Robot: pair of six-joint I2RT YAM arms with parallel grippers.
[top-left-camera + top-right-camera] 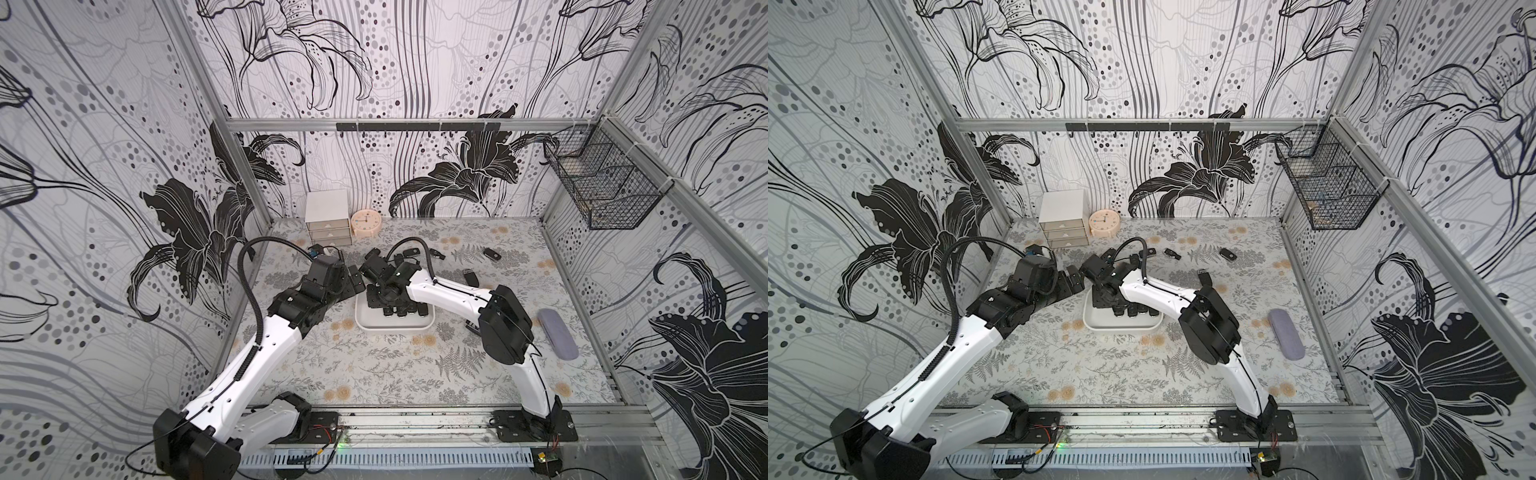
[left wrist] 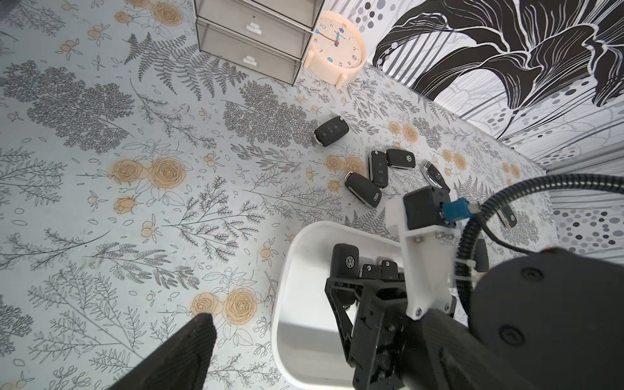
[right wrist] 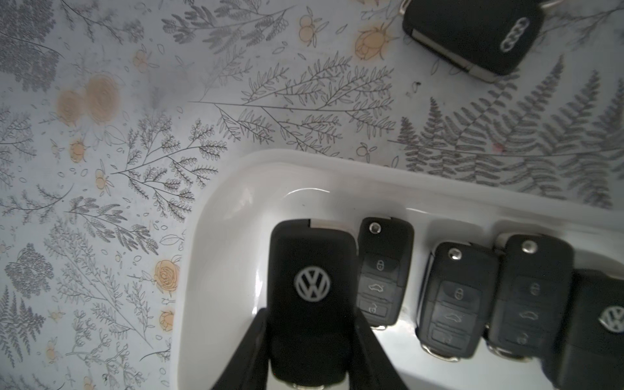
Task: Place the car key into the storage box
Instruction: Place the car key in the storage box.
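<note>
The right gripper is closed narrowly on a black plastic car key with a silver VW badge. Its two black fingers press on the long sides of the key's lower half. The car key is inside the outline of the shallow white plastic storage box with rounded corners, at the free end of it and badge side up. I cannot tell if it touches the floor of the box.

Just beside it, four other black key fobs lie in a row in the same box, close to each other.

The left gripper is opened wide and holds nothing. In both top views it hangs above the floral-printed table, near the far left corner of the box.

More black keys lie loose on the table behind the box, one of them with an Audi badge. A round peach-coloured clock stands at the back wall, next to a small white cabinet with drawers.
</note>
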